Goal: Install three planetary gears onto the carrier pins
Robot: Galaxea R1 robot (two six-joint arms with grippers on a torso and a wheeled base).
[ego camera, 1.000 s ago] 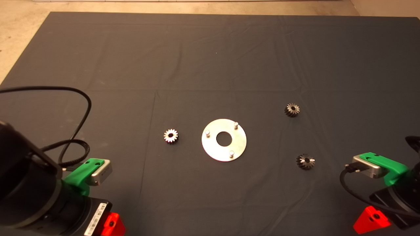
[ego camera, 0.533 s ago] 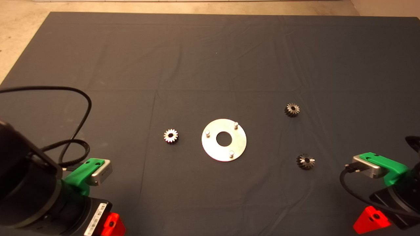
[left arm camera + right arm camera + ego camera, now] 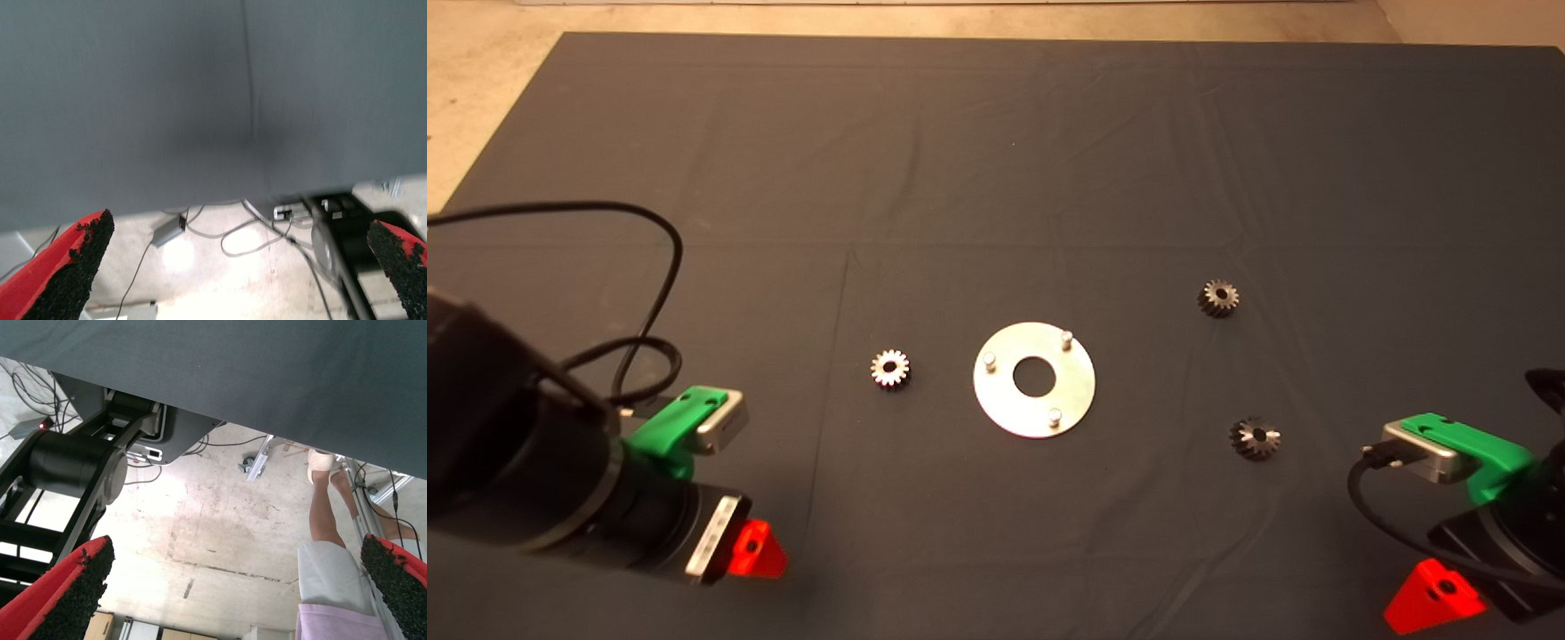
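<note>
Head view: a shiny disc [image 3: 1034,380] lies flat mid-tabletop so its three carrier pins [image 3: 989,361] stand upright, all bare. Three planetary gears lie apart on the mat: one [image 3: 890,368] left, two [image 3: 1218,298] [image 3: 1256,438] right.

Left wrist view: left claw [image 3: 233,267] spread, empty.

Right wrist view: right claw [image 3: 233,587] spread, empty, parked; a person's leg [image 3: 328,533] shows.

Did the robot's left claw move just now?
Yes. The left gripper has slid in from the picture's lower left edge, closer to the silvery gear, which stayed put beside the disc.
</note>
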